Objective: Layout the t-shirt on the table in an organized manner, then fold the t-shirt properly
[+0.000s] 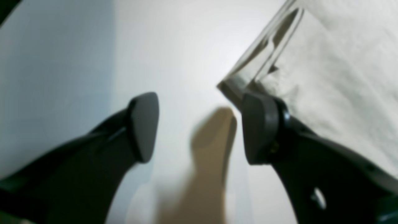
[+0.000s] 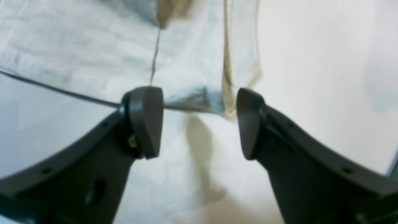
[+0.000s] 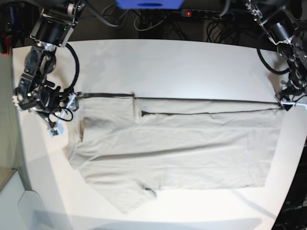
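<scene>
With their fingers spread apart and grasping nothing, the left gripper (image 1: 199, 127) stands at one corner of the t-shirt (image 3: 182, 148), one finger pad (image 1: 259, 129) close to the hem corner without touching it, while the right gripper (image 2: 199, 123) hovers at the shoulder edge with both pads apart above the cloth. The t-shirt lies spread sideways across the white counter (image 3: 192, 62), its far edge stretched in a straight line between the two arms, one sleeve pointing toward the near edge.
</scene>
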You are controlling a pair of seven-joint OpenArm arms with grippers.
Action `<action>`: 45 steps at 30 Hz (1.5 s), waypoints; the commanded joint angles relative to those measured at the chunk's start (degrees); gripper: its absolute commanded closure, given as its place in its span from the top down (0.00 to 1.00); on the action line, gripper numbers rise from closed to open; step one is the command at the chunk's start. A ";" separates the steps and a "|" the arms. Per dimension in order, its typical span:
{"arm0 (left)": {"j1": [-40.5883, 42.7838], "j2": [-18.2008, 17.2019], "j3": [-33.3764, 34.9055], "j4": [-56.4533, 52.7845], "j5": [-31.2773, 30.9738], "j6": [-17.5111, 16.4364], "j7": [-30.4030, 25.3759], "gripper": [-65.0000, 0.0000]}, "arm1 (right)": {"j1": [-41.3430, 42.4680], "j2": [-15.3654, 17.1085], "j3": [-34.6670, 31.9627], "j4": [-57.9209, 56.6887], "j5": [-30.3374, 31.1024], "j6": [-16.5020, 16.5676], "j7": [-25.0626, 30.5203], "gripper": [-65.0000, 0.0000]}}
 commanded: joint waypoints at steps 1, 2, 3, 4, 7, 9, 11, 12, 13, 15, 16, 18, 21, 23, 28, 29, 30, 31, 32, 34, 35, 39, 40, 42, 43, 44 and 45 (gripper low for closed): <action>-1.62 -1.18 -0.02 0.33 -0.25 -0.16 -2.09 0.63 | 1.09 0.63 0.05 1.01 0.43 0.76 0.96 0.59; -1.89 -1.18 -0.02 -0.38 -0.25 -0.16 -2.62 0.63 | 1.09 0.54 0.05 1.01 0.43 0.76 0.96 0.59; -1.97 -1.18 -0.02 -0.90 -0.25 -0.16 -2.89 0.63 | 1.09 0.54 0.05 1.01 0.43 0.76 0.96 0.59; -2.15 -1.18 -0.02 -0.99 -0.25 -0.16 -3.06 0.63 | 1.09 0.54 0.05 1.01 0.43 0.76 0.96 0.59; -3.38 -1.01 -0.02 -1.08 -0.25 -0.16 -2.53 0.63 | 1.09 0.54 0.05 1.01 0.43 0.76 0.96 0.59; -3.47 -0.92 -0.02 -1.26 -0.25 -0.16 -2.89 0.63 | 1.09 0.54 0.05 1.01 0.43 0.76 1.04 0.59; -3.82 -0.92 -0.02 -1.34 -0.25 -0.16 -3.06 0.63 | 1.09 0.63 0.05 1.01 0.43 0.76 1.13 0.59; -4.52 -0.83 -0.02 -1.43 -0.25 -0.16 -3.06 0.63 | 1.09 0.63 0.05 0.92 0.43 0.76 1.13 0.59; -5.05 -0.74 -0.02 -1.52 -0.25 -0.16 -3.06 0.63 | 1.09 0.63 0.05 0.92 0.43 0.76 1.13 0.59; -5.49 -0.65 -0.02 -1.52 -0.25 -0.16 -3.06 0.63 | 1.09 0.63 -0.04 0.92 0.43 0.76 1.22 0.59; -5.58 -0.65 -0.02 -1.52 -0.25 -0.16 -3.06 0.63 | 1.09 0.63 -0.04 0.92 0.43 0.76 1.22 0.59; -6.55 -0.57 0.60 -1.52 -0.25 -0.16 -3.06 0.63 | 1.09 0.63 -0.04 0.92 0.43 0.76 1.22 0.59; -7.43 -0.74 3.68 -3.54 -0.25 -0.16 -3.33 0.63 | 1.18 0.63 -0.04 0.83 0.43 0.76 1.22 0.59; -7.51 -0.83 4.91 -5.12 -0.25 -0.07 -5.00 0.63 | 1.18 0.63 -0.04 0.83 0.43 0.76 1.22 0.59; -7.43 -0.65 5.17 -7.15 -0.25 0.10 -7.11 0.63 | 1.18 0.72 -0.04 0.75 0.43 0.76 1.22 0.59; -7.43 -0.65 5.17 -7.23 -0.25 0.02 -7.11 0.63 | 1.26 0.72 -0.04 0.75 0.43 0.76 1.22 0.59; -7.43 -0.83 5.17 -7.41 -0.25 0.02 -7.11 0.63 | 1.26 0.72 -0.04 0.75 0.43 0.76 1.22 0.59; -7.43 -1.01 5.17 -7.59 -0.25 0.02 -7.11 0.63 | 1.26 0.72 -0.04 0.75 0.43 0.76 1.22 0.59; -7.51 -1.09 5.17 -7.59 -0.25 0.02 -7.11 0.63 | 1.26 0.72 -0.04 0.66 0.43 0.76 1.22 0.59; -7.60 -1.09 5.08 -7.32 -0.51 -0.07 -7.11 0.63 | 1.35 0.72 -0.13 0.66 0.43 0.76 1.22 0.59; -7.60 -1.09 4.91 -6.88 -0.86 -0.07 -7.02 0.63 | 1.44 0.72 -0.22 0.66 0.43 0.76 1.22 0.59; -7.43 -0.57 4.64 -2.58 -0.95 -0.07 -6.58 0.63 | 1.35 0.72 -0.31 0.66 0.43 0.76 1.22 0.59; -7.07 -0.48 4.64 -1.08 -0.95 -0.07 -6.58 0.63 | 1.26 0.72 -0.31 0.75 0.43 0.76 1.22 0.59; -6.99 0.05 4.64 0.85 -2.18 -0.07 -6.58 0.63 | 1.26 0.72 -0.22 0.83 0.43 0.76 1.22 0.59; -6.99 0.05 4.64 1.38 -3.41 -0.07 -6.58 0.63 | 1.26 0.72 -0.22 0.83 0.43 0.76 1.22 0.59; -6.99 0.05 4.64 2.00 -4.82 -0.07 -6.49 0.63 | 1.26 0.72 -0.22 0.83 0.43 0.76 1.22 0.59; -6.90 0.05 4.64 2.35 -6.31 0.10 -6.31 0.63 | 1.18 0.72 -0.22 0.83 0.43 0.76 1.22 0.59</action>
